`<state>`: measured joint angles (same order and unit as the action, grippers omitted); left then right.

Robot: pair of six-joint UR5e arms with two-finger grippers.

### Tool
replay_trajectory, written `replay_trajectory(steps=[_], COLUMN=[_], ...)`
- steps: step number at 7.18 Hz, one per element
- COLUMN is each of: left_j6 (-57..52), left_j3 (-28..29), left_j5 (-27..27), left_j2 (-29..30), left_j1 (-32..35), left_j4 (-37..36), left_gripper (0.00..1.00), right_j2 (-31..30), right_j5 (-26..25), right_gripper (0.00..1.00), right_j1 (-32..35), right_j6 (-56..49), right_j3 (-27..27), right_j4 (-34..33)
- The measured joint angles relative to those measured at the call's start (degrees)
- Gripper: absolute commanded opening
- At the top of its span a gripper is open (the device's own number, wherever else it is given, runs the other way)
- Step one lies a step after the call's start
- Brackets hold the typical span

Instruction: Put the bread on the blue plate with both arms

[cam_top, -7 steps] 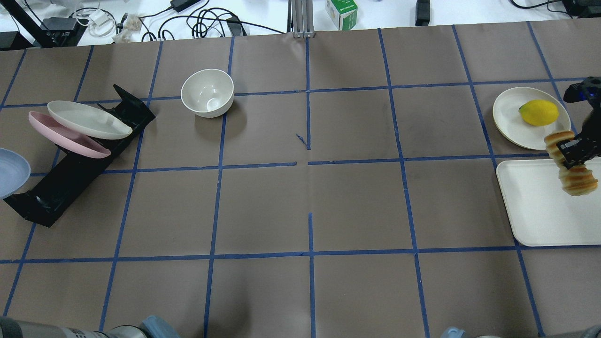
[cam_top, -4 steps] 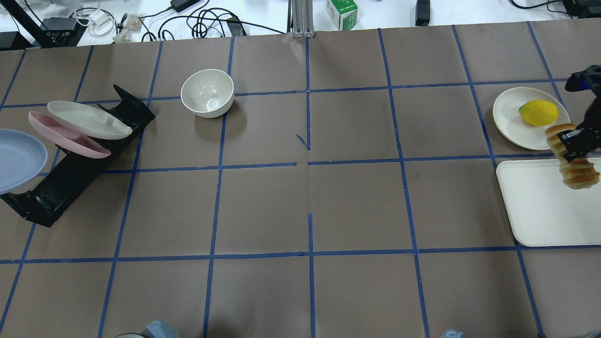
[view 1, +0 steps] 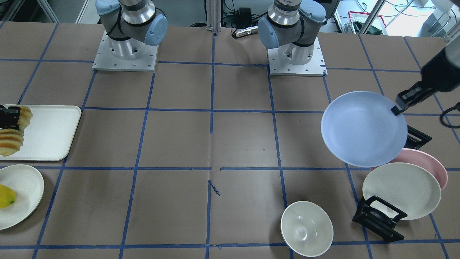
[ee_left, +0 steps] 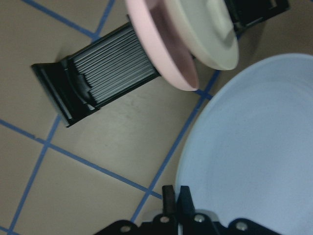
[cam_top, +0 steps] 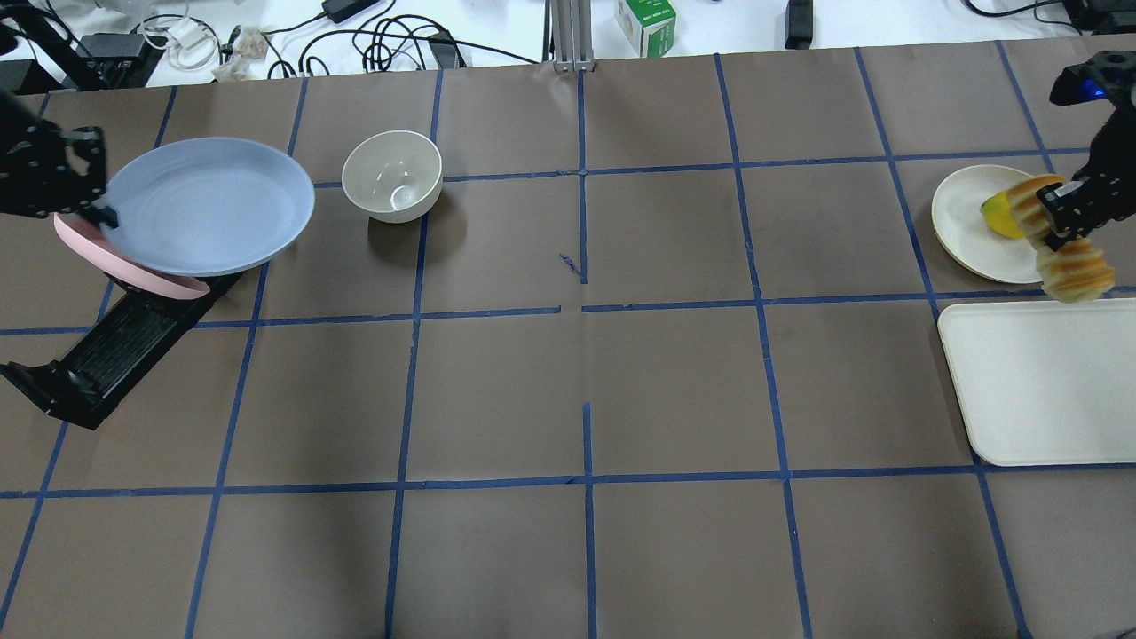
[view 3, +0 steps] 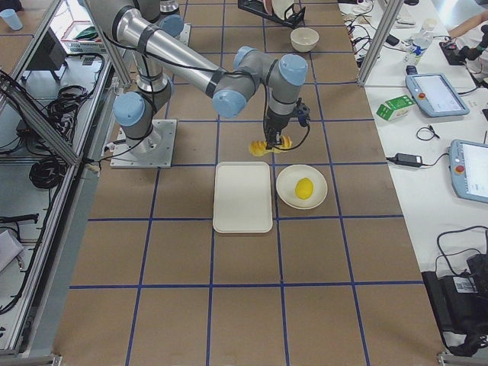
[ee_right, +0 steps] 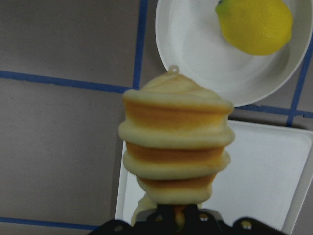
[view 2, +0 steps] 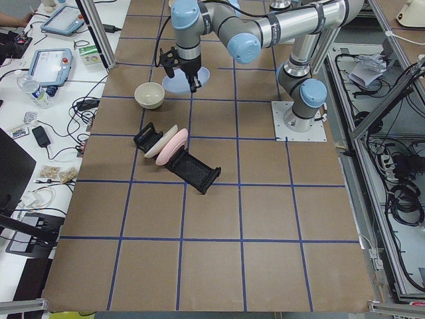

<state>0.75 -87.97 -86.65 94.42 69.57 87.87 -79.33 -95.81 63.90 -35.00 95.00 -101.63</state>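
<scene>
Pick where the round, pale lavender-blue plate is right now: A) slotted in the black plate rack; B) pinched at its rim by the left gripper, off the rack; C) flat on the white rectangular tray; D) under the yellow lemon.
B: the left gripper pinches the rim of the round pale lavender-blue plate, which hangs clear of the black rack where the pink plate and cream plate lean.

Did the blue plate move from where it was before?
Yes. In the overhead view the blue plate moved from the left edge toward the white bowl, now over the black rack.
</scene>
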Motion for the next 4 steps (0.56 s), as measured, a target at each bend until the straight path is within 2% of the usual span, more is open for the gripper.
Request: replay_trajectory(steps=[2,4], left_j6=[11.2,24.9], left_j3=[-3.6,-11.6], left_j5=[2.1,4.4], left_j2=[3.4,8.1], left_j1=[11.9,20.9], left_j4=[-11.7,-30.5], left_gripper=[0.0,0.0], right_j2=[0.2,0.1], right_j5=[1.2,2.0], right_gripper=[0.09,0.08], right_j1=[3.8,6.3], right_j6=[1.2,2.5], right_j3=[-1.3,-1.7], right_j4=[0.8,1.2])
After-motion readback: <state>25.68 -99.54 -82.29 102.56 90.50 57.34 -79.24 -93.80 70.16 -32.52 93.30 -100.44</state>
